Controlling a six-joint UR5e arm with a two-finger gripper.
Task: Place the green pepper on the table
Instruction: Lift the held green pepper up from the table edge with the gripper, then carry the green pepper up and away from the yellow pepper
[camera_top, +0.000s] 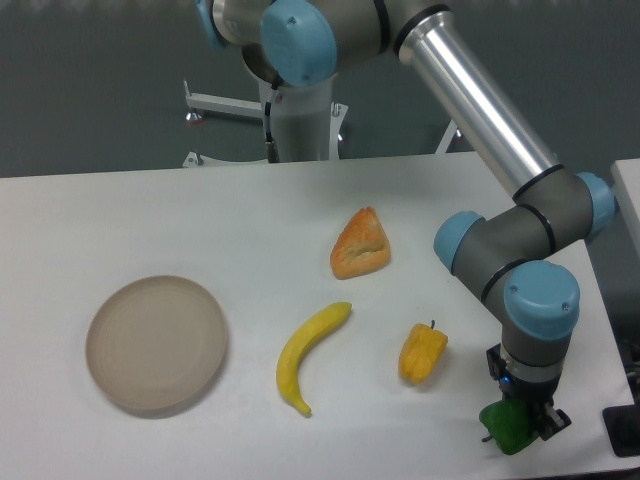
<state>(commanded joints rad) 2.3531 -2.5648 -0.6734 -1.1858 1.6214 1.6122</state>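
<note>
— Where is your green pepper (508, 427) right now?

— Look to the lower right of the frame, close to the near edge of the table (150, 215). The pepper sits directly under the gripper (522, 418), its dark green body showing below and to the left of the fingers.

— Do you have it gripped?

— The fingers appear closed on it, one dark finger showing at the pepper's right side. Whether the pepper's underside touches the tabletop or hangs just above it, you cannot tell from this angle.

— What else lies near it?

— Just left of the arm's wrist you have the yellow pepper (422, 352), apart from the green one. Further left lies the banana (308, 354), curving from the centre down toward the bottom. Above those, around the middle of the frame, rests an orange-brown wedge that looks like a pastry (361, 245). The round beige plate (156, 343) is far off at lower left.
</note>
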